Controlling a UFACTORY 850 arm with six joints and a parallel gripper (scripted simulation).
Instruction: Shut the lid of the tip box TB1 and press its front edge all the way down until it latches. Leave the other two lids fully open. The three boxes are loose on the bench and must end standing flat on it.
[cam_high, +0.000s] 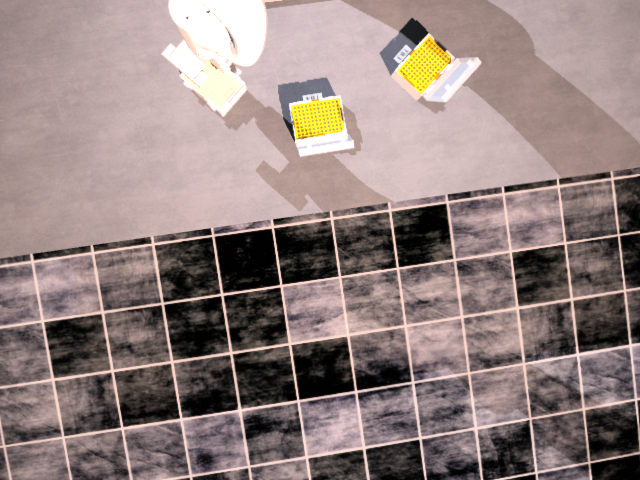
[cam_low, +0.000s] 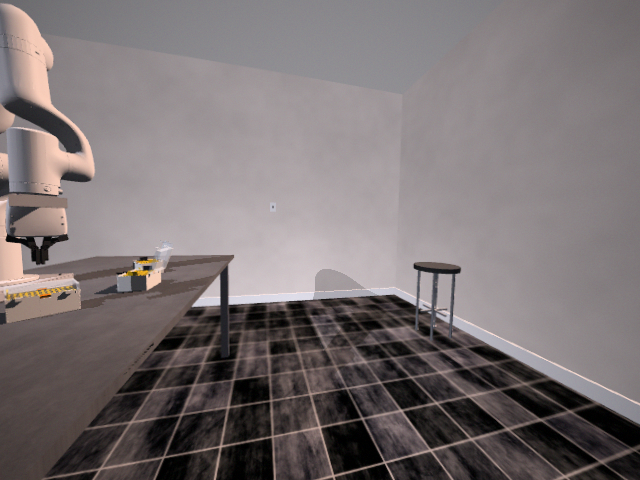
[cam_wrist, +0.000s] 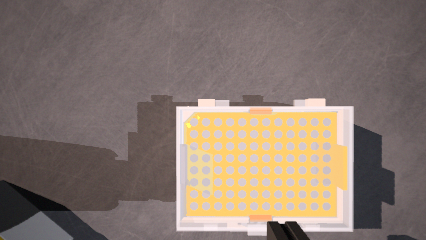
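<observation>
A tip box (cam_wrist: 264, 168) with a yellow rack lies under my wrist on the grey bench. A clear lid lies flat over the rack, with orange tabs at its two long edges. In the top view this box (cam_high: 212, 87) is partly hidden by my arm. My gripper (cam_wrist: 285, 231) is shut and empty, over the box's near edge. From the side my gripper (cam_low: 38, 253) hangs a little above that box (cam_low: 41, 299), apart from it. The box stands flat. I cannot read the box labels.
Two other tip boxes stand flat with lids open: one in the middle (cam_high: 317, 121), one turned at the far right (cam_high: 426, 64). From the side they show further along the bench (cam_low: 138, 279). The bench edge (cam_high: 310, 206) runs in front of the boxes.
</observation>
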